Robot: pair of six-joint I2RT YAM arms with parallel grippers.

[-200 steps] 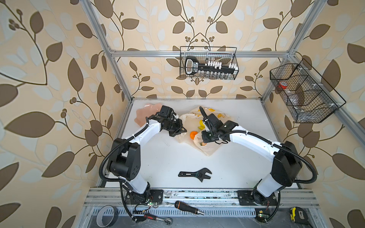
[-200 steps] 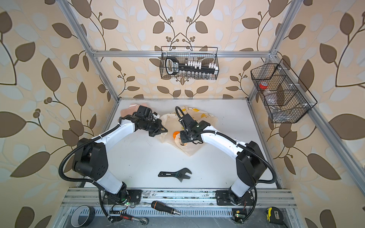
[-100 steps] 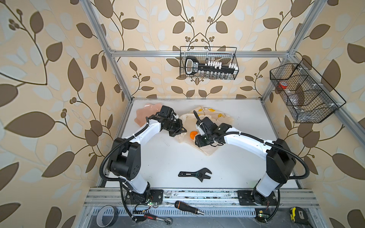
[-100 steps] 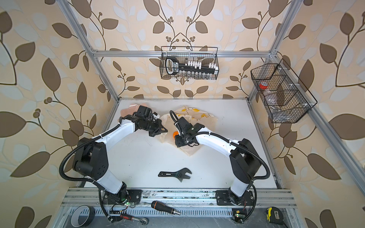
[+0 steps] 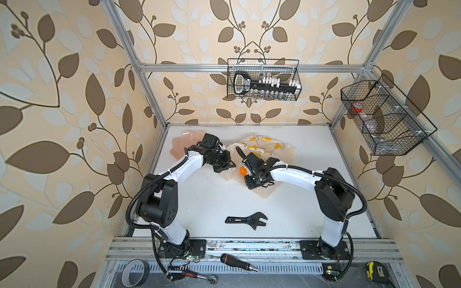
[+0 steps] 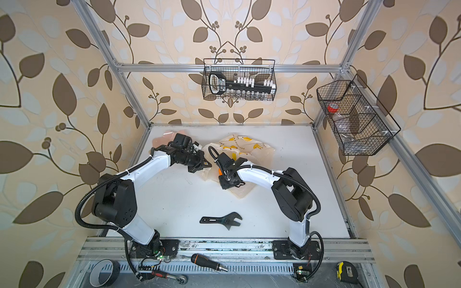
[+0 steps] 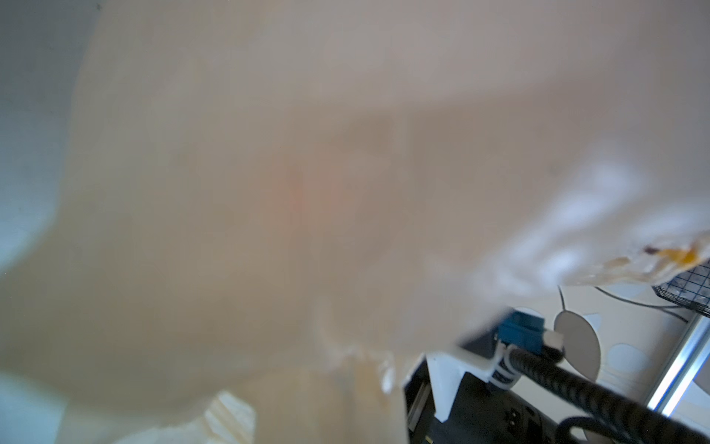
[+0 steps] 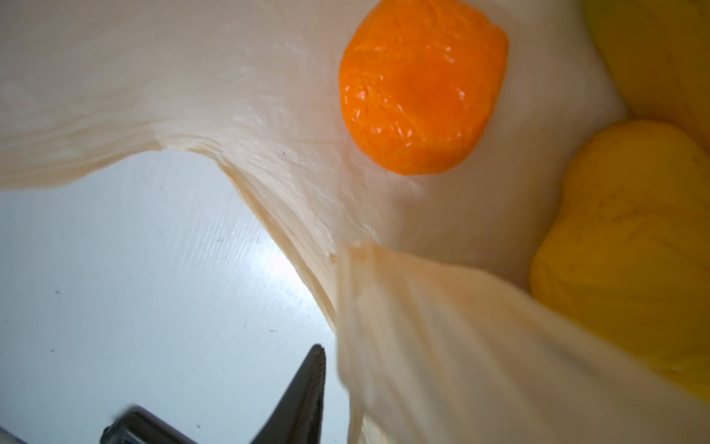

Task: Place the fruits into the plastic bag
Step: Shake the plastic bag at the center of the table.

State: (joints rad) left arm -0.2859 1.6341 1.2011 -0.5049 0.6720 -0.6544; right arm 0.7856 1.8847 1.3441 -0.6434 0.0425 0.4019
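Pink dish point(image 5: 184, 147): lying at the far left corner of the table point(image 5: 311, 207), partly hidden behind the left arm's wrist.

Left gripper point(image 5: 229, 165): reaching across to the left edge of the plastic bag point(image 5: 277, 149), its jaws pinched fully together on the film there. The bag's film is pressing close over its wrist camera and blurring nearly all of that view point(image 7: 269, 192).

Tangerine point(image 5: 242, 171): sitting inside the bag's open mouth, just between the two grippers in both top views point(image 6: 219, 171). In the right wrist view it is resting bright and glossy on the inner film point(image 8: 418, 84).

Right gripper point(image 5: 250, 185): hovering low over the near edge of the bag, pointing down toward the table. Only one dark finger point(image 8: 303, 388) is showing, over bare table beside the bag's rim, with a flap of film point(image 8: 442, 326) hiding the rest. The jaws are standing partly open; cannot tell whether anything is between them.

Wrench point(image 5: 247, 220): lying flat on the table nearer the front, well apart from the bag.

Yellow fruit point(image 8: 630, 238): lying deeper inside the bag, near the tangerine but not touching it.

Plastic bag, far part point(image 6: 257, 149): spreading crumpled toward the back of the table, banana prints facing up.

Wire basket point(image 5: 384, 124): hanging on the right frame.
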